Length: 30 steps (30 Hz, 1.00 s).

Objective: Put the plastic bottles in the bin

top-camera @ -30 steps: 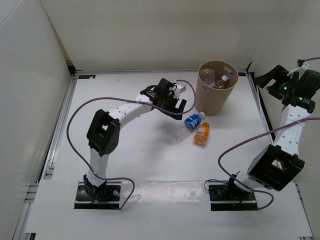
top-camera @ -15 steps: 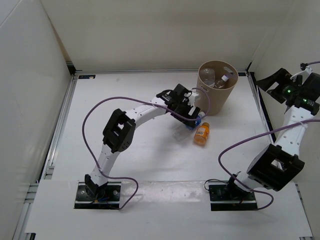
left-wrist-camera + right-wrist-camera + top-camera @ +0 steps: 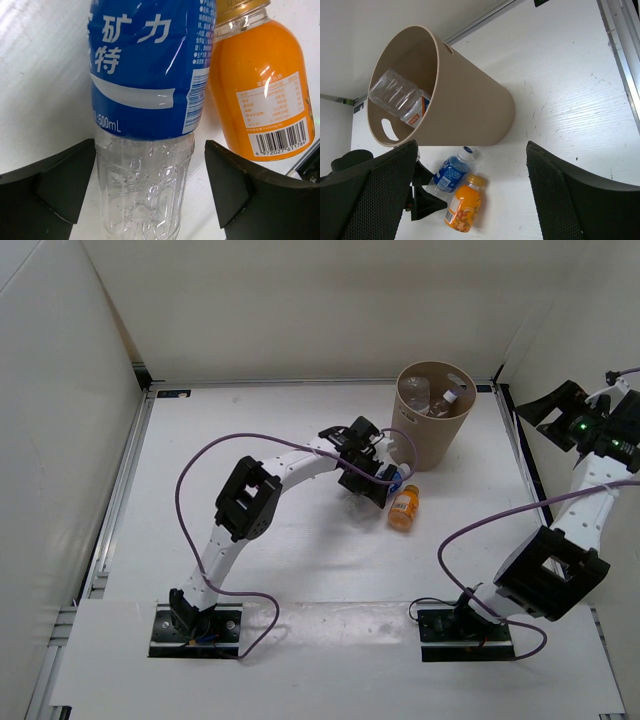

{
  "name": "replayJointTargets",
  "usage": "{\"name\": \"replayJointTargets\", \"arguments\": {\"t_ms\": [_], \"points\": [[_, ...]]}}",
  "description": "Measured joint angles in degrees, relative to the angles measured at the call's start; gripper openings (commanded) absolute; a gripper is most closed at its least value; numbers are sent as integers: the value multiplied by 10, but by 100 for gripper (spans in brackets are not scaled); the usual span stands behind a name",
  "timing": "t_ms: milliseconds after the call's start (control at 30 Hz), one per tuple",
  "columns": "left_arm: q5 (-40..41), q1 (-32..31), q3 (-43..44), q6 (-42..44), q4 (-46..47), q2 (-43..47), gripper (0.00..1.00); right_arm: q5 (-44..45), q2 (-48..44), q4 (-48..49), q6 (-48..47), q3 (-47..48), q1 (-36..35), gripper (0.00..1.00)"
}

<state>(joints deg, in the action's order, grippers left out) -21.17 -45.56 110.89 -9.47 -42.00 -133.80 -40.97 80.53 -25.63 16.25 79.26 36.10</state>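
Left wrist view cuts the cap off the blue-label bottle [image 3: 150, 65]

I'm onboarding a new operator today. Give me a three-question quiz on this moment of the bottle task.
1. True or false: the orange bottle lies inside the bin.
2. Which bottle sits between the left gripper's fingers? A) the orange one B) the blue-label bottle C) a white-capped one
3. Fill in: ___ bottles lie on the table.
Key: 1 false; 2 B; 3 two.
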Motion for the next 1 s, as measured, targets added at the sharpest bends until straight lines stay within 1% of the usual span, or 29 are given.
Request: {"name": "replayJointTargets", "arguments": {"t_ms": [67, 100, 233, 333, 367, 567, 600, 733, 867, 1000], "points": [[-8, 0, 4, -6, -4, -5, 90, 0, 2, 0, 0, 0, 1, 90], [-10, 0, 6, -7, -4, -6, 84, -1, 4, 0, 1, 0, 2, 90], [-20, 2, 5, -14, -9, -7, 73, -2, 5, 0, 9, 0, 7, 90], [-26, 6, 2, -21, -5, -7, 68, -4, 5, 0, 17, 0, 12, 90], [-30, 8, 0, -24, -3, -7, 63, -5, 5, 0, 18, 0, 13, 90], [-42, 30, -24, -33, 13, 3, 48, -8, 5, 1, 25, -8, 18, 90], [-41, 36, -27, -37, 13, 6, 43, -9, 5, 1, 27, -11, 19, 90], [-33, 70, -35, -51, 13, 16, 36, -11, 5, 1, 33, -22, 23, 90], [-10, 118, -42, -62, 11, 43, 34, -12, 5, 3, 40, -25, 23, 90], [30, 159, -44, -70, 16, 92, 35, -12, 5, 10, 48, -29, 20, 90]]}}
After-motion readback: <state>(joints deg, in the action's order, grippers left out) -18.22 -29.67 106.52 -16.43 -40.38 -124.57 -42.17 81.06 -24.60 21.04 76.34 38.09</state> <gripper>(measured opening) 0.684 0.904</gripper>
